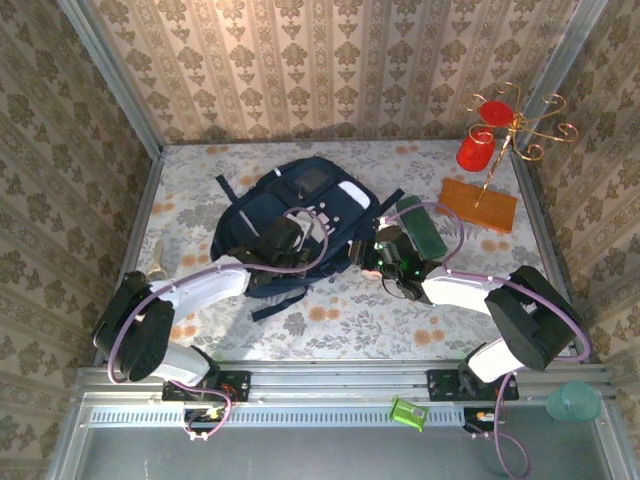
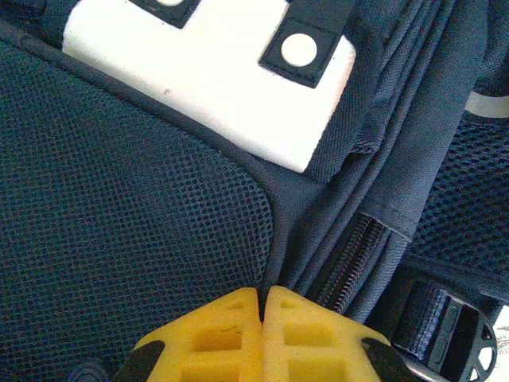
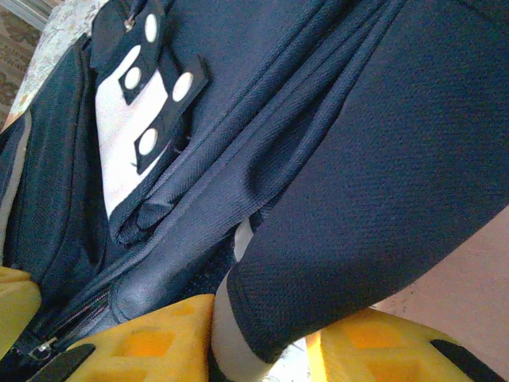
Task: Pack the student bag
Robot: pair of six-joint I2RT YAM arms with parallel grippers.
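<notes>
Part open around edge of student bag: right hand.

Navy student bag — white patches — floral-print table

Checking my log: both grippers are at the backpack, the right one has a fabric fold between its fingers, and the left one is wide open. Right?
No: the left gripper is shut, not wide open; the left wrist view shows it. Both are at the backpack, and the right gripper does have a fabric fold between its fingers.
</notes>
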